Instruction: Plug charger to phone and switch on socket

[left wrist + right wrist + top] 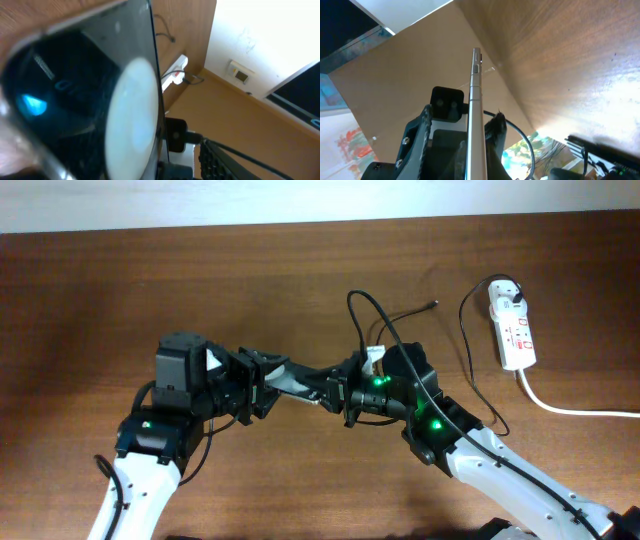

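Brown wood-grain counter all the way across, a pale wall along the far edge, and both arms meet right in the middle. Between them is the phone, lifted clear of the counter and stretched end to end from one arm to the other. The right fingers are clamped tight on its right end, and from the right wrist the phone shows edge-on, a thin silver line rising straight up the centre. On either side of that edge sit the left fingers, one on each face of the phone and part-way closed; whether they actually press on it, I cannot tell. Overhead, the left fingers sit at the phone's left end. In the left wrist view the glossy black phone fills about the left half, with a big round white reflection on the glass. Over to the far right lies the socket, a white strip with red marks, its thick white cord trailing off to the right edge. The charger is plugged in at the socket's far end, its thin black cable looping down the counter and back under the right arm. Its connector tip lies free on the counter, apart from the phone, between the arms and the socket.
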Controlling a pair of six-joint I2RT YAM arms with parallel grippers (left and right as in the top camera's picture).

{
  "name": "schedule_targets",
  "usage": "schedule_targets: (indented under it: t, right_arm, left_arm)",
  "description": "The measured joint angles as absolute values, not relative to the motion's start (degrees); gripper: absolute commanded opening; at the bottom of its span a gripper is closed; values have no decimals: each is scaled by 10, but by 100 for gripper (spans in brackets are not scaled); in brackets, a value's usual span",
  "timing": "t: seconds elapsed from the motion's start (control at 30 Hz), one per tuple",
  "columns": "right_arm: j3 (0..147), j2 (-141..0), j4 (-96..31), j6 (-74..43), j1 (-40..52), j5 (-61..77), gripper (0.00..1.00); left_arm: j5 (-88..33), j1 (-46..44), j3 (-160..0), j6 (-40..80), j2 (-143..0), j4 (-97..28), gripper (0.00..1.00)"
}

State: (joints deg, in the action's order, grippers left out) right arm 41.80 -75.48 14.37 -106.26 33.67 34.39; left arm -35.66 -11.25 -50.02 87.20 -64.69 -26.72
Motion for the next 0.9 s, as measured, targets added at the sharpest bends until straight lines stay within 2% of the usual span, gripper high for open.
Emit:
schedule_targets:
  t: [0.17, 0.37, 0.5, 0.53, 0.77, 0.8, 0.87, 0.9]
  right_arm:
    - [418, -755, 145, -1070, 337, 353, 4]
    - [418, -755, 148, -1077, 337, 353, 4]
    - [418, -755, 148, -1080, 337, 355, 4]
    - [418, -755, 147, -1082, 337, 357, 4]
    - [418, -755, 150, -1114, 334, 354, 4]
    - [418, -755, 150, -1134, 333, 354, 4]
    - [418, -755, 150, -1145, 333, 355, 9]
    - [418, -755, 150, -1145, 333, 355, 17]
  left_arm:
    - [-325, -113, -500, 877, -647, -267, 47]
    - [-304, -113, -500, 882, -647, -268, 37]
    - [-297, -124, -500, 921, -647, -269, 36]
    - [-297, -128, -500, 929, -647, -269, 34]
    - [-297, -139, -498, 947, -647, -268, 4]
    - [-297, -139, -498, 944, -647, -266, 2]
    - [-295, -140, -498, 943, -647, -263, 0]
    - [-295, -140, -498, 943, -647, -263, 0]
